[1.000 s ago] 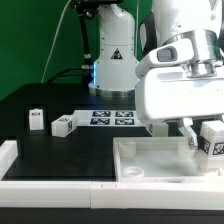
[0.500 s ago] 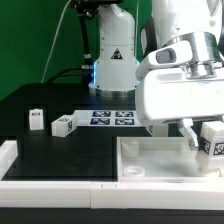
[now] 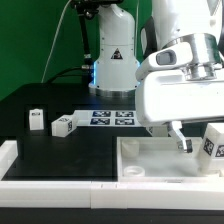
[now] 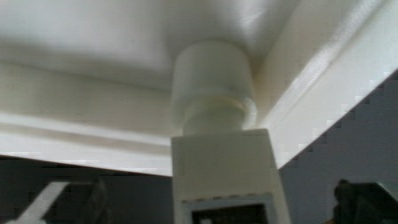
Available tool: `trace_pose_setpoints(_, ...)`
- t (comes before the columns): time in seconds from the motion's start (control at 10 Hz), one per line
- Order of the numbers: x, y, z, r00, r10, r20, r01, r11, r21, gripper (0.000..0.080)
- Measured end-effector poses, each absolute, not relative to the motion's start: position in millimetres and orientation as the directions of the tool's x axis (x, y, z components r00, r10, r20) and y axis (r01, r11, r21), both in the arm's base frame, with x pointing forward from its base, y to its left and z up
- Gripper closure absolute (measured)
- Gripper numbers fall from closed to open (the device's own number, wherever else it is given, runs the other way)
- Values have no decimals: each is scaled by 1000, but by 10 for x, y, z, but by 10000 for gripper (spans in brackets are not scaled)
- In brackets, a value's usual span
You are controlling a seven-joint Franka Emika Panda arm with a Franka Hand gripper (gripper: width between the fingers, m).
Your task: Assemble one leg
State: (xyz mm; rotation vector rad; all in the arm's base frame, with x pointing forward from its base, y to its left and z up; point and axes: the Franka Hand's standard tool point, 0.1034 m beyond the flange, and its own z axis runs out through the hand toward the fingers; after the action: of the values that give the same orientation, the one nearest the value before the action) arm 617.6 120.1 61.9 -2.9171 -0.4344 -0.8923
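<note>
A white leg with a black-and-white tag stands at the exterior view's right edge, over the near right corner of the large white panel. In the wrist view the leg runs from its tagged square end down to its round end, which sits in the panel's corner. My gripper is open around the leg, with a gap on each side between the dark fingers and the leg. In the exterior view one finger shows left of the leg; the other is hidden.
Two more tagged legs lie on the black table at the exterior view's left. The marker board lies behind them. A white rail runs along the front. The arm's base stands at the back.
The visible finger has moved to the exterior view's left, away from the leg, so the jaws have opened. The leg sits slightly lower and further right.
</note>
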Motion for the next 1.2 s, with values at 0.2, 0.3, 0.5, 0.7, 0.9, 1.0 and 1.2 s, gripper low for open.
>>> trace_pose_setpoints(0.2, 6180, 1221, 664, 796, 245, 554, 280, -960, 21, 152)
trace_pose_setpoints(0.3, 6205, 1257, 781, 797, 248, 551, 284, -959, 20, 152)
trace_pose_setpoints(0.5, 6253, 1233, 977, 816, 258, 518, 292, -956, 16, 150)
trace_pose_setpoints(0.7, 6274, 1249, 1003, 822, 261, 506, 296, -955, 12, 150)
trace_pose_setpoints(0.9, 6186, 1296, 925, 873, 268, 407, 301, -953, -18, 150)
trace_pose_setpoints(1.0, 6179, 1336, 955, 912, 279, 301, 306, -951, -45, 150)
trace_pose_setpoints(1.2, 6272, 1240, 961, 945, 293, 147, 303, -952, -51, 150)
